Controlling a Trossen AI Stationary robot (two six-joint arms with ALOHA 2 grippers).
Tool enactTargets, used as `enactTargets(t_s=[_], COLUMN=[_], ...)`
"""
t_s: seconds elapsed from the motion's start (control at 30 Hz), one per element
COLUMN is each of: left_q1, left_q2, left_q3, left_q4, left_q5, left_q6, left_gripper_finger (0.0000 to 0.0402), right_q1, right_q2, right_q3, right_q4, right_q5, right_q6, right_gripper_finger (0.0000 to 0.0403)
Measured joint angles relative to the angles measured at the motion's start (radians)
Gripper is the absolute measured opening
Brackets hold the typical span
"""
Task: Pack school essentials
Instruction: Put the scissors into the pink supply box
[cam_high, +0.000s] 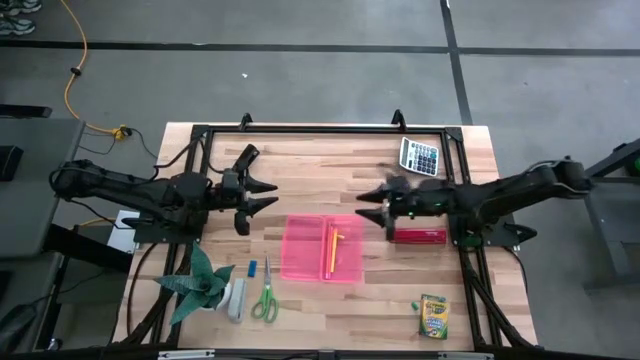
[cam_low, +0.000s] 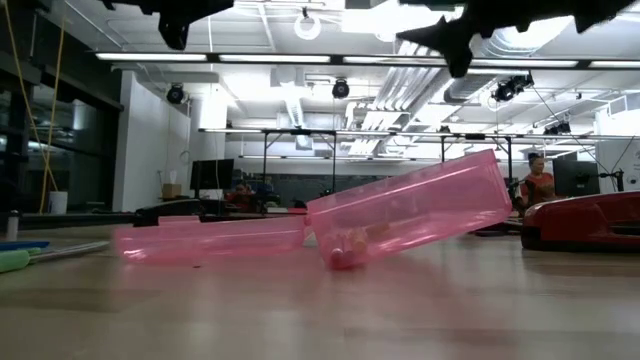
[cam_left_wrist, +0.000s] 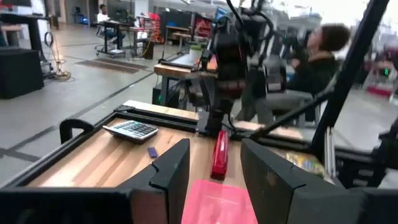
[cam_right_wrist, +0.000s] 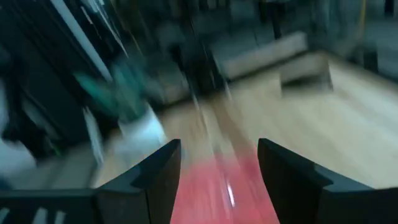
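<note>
A: How far along was the packing?

B: Barely started, I'd judge. The translucent pink plastic case (cam_high: 322, 248) lay open at the centre of the high view, and only the orange and yellow pencils (cam_high: 333, 248) lay inside it, in its right half.

A: And the rest?

B: Out on the wooden table (cam_high: 320, 170). The green-handled scissors (cam_high: 265, 298) and the small blue eraser-like piece (cam_high: 252, 268) sat at lower left, next to a white stick-shaped item (cam_high: 237, 299) I couldn't identify. The yellow-green crayon box (cam_high: 434, 318) was at lower right, well apart from the case. A flat red box-like object (cam_high: 420, 236) lay just right of the case, and a grey calculator (cam_high: 419, 156) sat at upper right. So at least 4 or 5 things seemed left to pack.

A: Were the grippers carrying anything?

B: No. The left gripper (cam_high: 262, 195) hung at centre-left above the table, fingers partly open, nothing between them. The right gripper (cam_high: 368, 207) hung just right of the case's upper edge, fingers likewise parted and empty. The green folded-paper plant (cam_high: 198, 285) at lower left wasn't part of the job.
</note>
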Motion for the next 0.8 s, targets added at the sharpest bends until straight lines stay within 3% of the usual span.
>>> enactTargets(t_s=[0.1,0.23,0.3,0.4,0.57,0.67,0.8], left_q1=[0.000,-0.001,-0.003,-0.007,-0.044,-0.100,-0.218], left_q2=[0.025,0.034,0.046,0.097,0.275,0.396,0.543], left_q3=[0.019,0.024,0.029,0.103,0.328,0.458,0.596], left_q4=[0.006,0.004,-0.010,-0.207,-0.633,-0.804,-0.939], left_q5=[0.005,0.005,0.004,0.027,0.149,0.231,0.269], left_q6=[0.030,0.019,-0.066,-0.186,-0.291,-0.252,-0.083], left_gripper_finger=[0.0131,0.0131,0.0131,0.0131,0.0131,0.0131,0.0131], right_q1=[0.001,0.000,0.000,0.000,0.000,0.000,0.000], right_q2=[-0.045,-0.080,-0.083,-0.082,-0.081,-0.081,-0.081], right_q3=[-0.082,-0.121,-0.121,-0.121,-0.121,-0.121,-0.121], right_q4=[0.184,0.212,0.212,0.213,0.203,0.193,0.173], right_q5=[0.011,0.012,0.011,0.011,0.011,0.011,0.011], right_q6=[-0.067,-0.131,-0.116,-0.102,-0.103,-0.103,-0.103], right_gripper_finger=[0.0206,0.0206,0.0206,0.0206,0.0206,0.0206,0.0206])
